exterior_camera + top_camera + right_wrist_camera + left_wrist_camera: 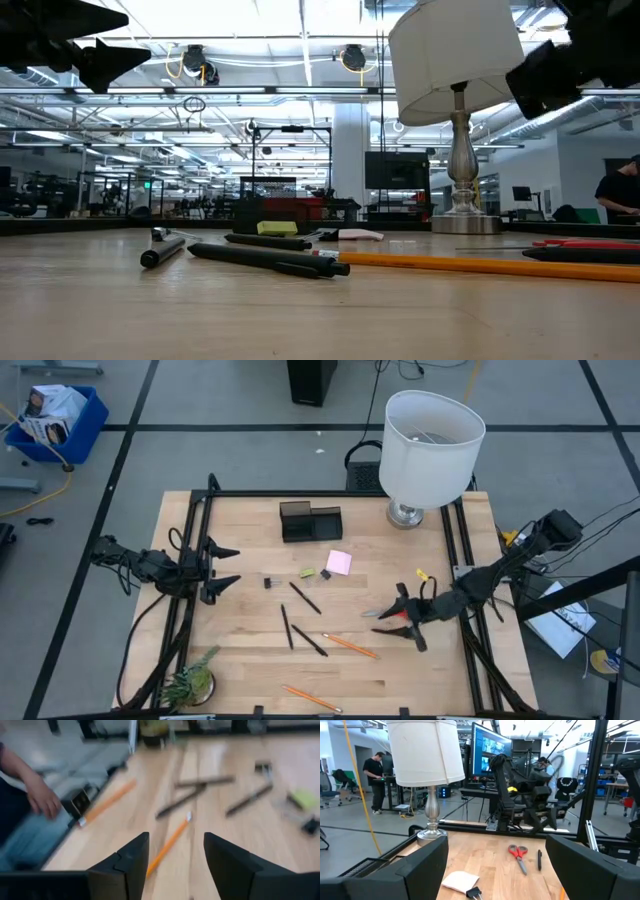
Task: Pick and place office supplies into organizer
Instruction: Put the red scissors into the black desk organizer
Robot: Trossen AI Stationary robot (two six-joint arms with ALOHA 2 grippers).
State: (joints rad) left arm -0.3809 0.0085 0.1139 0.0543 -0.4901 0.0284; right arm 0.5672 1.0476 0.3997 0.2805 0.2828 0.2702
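Right tool (385, 622): over the right half of the bench (240, 670), fingers spread apart and empty, with one orange pencil (167, 844) on the wood seen between its fingers in the right wrist view.
Scissors (397, 613): red-handled, lying flat on the bench right at the right tool; from above the arm covers part of them, so I cannot tell whether a finger touches them.
Left tool (228, 565): at the left edge of the bench, fingers wide apart, holding nothing.
Organizer (310, 522): black, at the back edge near the middle, left of the lamp (428, 445).
Sticky-note pad (339, 562): pink, in front of the organizer.
Eraser (308, 573): yellow-green, just left of the pad, a tiny black clip (325, 574) beside it.
Pens (304, 597): three black ones scattered mid-bench.
Second pencil (311, 698): near the front edge.
Plant (190, 680): front-left corner.
Person's hand (42, 800): beyond the bench edge, right wrist view.
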